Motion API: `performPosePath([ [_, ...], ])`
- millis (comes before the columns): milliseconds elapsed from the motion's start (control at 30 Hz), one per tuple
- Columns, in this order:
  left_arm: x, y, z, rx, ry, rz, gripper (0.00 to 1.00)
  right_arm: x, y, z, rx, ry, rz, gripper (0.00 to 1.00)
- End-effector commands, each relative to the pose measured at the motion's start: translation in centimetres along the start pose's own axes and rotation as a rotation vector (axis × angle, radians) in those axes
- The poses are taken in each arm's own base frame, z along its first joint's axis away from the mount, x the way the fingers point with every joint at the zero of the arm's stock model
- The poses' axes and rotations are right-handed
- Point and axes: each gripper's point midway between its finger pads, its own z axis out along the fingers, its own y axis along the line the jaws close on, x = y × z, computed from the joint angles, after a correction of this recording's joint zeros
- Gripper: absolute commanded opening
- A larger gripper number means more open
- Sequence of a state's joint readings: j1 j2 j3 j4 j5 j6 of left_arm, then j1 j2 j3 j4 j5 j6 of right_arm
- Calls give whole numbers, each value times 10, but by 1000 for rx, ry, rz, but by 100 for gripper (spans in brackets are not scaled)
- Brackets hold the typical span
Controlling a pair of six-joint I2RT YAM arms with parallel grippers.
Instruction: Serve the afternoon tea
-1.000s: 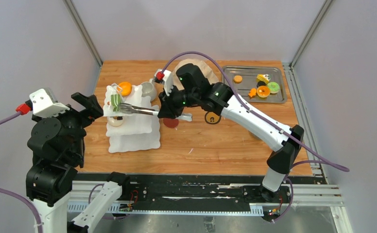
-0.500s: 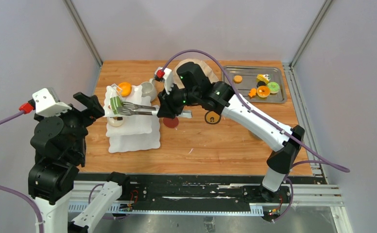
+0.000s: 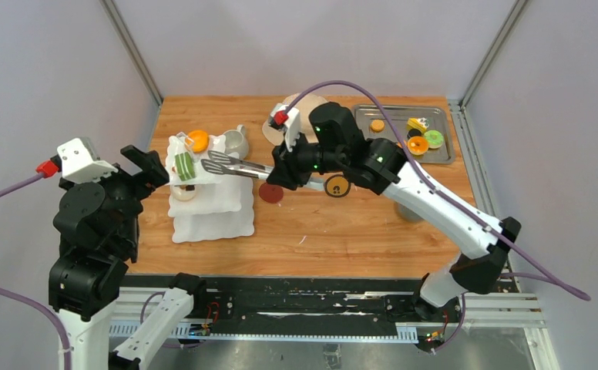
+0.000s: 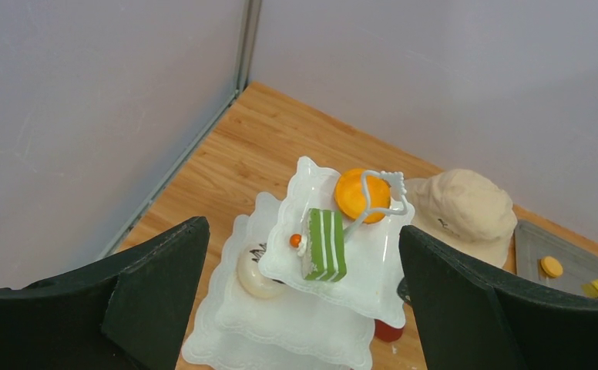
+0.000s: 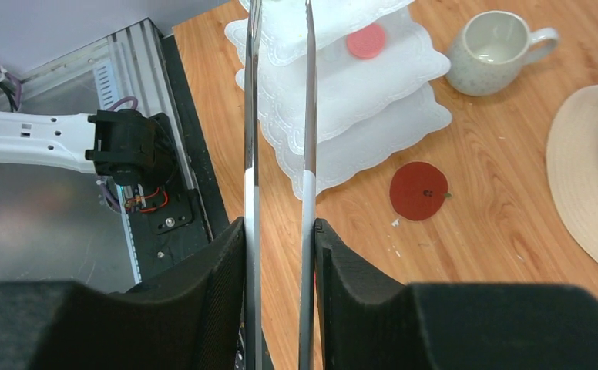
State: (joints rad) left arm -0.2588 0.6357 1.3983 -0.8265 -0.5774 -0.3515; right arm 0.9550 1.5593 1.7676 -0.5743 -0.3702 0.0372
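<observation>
The right gripper (image 5: 279,231) has its fingers (image 5: 211,270) clenched on the handles of the long metal tongs (image 3: 233,165); in the top view the tongs point toward 9 o'clock, their tips a little apart over the 3 o'clock rim of the top tier of the white three-tier stand (image 3: 217,223); on that tier a green striped pastry (image 4: 325,245) lies near the middle and an orange pastry (image 4: 360,195) sits at 12 o'clock, by the wire handle; a cream pastry (image 4: 256,271) rests on the middle tier at 9 o'clock; a pink pastry (image 5: 366,41) lies on a lower tier; the white mug (image 3: 236,142) stands on the wooden surface (image 3: 319,223) just at 1 o'clock of the stand; a red disc (image 3: 270,193) lies flat at 3 o'clock of it; further pastries (image 3: 418,144) lie on the metal tray (image 3: 438,116) at the surface's 2 o'clock corner; the left gripper (image 3: 151,166) hangs at 9 o'clock of the stand, fingers released and spread wide.
</observation>
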Motion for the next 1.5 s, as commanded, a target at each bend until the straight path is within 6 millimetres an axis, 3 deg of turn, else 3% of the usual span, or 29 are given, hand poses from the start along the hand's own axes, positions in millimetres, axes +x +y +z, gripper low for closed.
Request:
performPosePath([
  [0, -2, -11, 4, 42, -5, -10, 98, -9, -22, -36, 139, -86, -16, 33],
  [133, 6, -27, 7, 125, 42, 43, 98, 20, -82, -89, 317, -116, 134, 33],
  [333, 33, -74, 12, 342, 174, 94, 98, 109, -180, -174, 712, -111, 422, 33],
  [500, 48, -86, 16, 394, 235, 127, 98, 180, -231, -230, 1012, -77, 626, 33],
  [633, 58, -91, 17, 402, 261, 170, 98, 211, -258, -255, 1189, -41, 697, 36],
  [900, 63, -92, 21, 374, 256, 229, 98, 224, -290, -256, 1235, -51, 777, 42],
  [1467, 66, -81, 24, 322, 247, 244, 98, 263, -305, -227, 1128, -81, 959, 43],
])
